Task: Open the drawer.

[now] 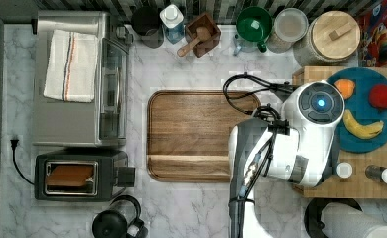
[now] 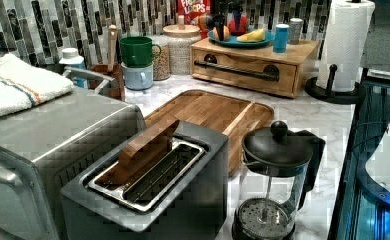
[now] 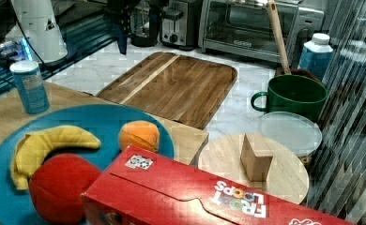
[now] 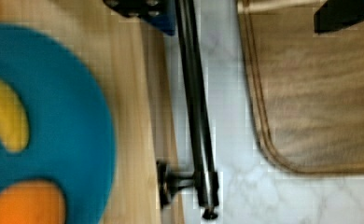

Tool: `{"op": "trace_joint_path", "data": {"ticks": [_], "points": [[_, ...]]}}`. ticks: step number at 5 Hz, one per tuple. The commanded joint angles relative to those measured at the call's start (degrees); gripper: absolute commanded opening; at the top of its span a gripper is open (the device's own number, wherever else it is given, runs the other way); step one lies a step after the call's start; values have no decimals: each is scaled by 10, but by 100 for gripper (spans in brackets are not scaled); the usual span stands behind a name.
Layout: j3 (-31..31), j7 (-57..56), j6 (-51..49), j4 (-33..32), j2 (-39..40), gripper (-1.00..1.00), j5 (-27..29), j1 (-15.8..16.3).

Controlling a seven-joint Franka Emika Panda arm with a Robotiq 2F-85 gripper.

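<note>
The drawer (image 2: 233, 81) sits in the light-wood box unit (image 1: 362, 184) at the back of the left view, its front flush with the box. A long black bar handle (image 2: 235, 70) runs across it. In the wrist view the handle (image 4: 196, 116) lies along the box's edge over the marble counter. My gripper (image 4: 243, 21) is open above it, with one blue-padded finger (image 4: 164, 21) close beside the bar on the box side and the other finger (image 4: 343, 14) over the tray. Nothing is gripped. In the top view my arm (image 1: 300, 134) covers the drawer front.
A dark wooden tray (image 1: 196, 136) lies just in front of the drawer. A blue plate (image 1: 367, 144) with fruit and two small jars rest on the box. A paper towel roll (image 2: 345, 40), French press (image 2: 273, 185), toaster (image 1: 80, 174) and toaster oven (image 1: 77, 79) stand around.
</note>
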Motion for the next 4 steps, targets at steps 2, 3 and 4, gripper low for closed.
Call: {"op": "trace_joint_path", "data": {"ticks": [2, 3, 4], "points": [[22, -28, 89, 10, 61, 100, -6, -8], [21, -33, 102, 9, 78, 100, -8, -18], [15, -18, 153, -19, 86, 100, -16, -23]]}}
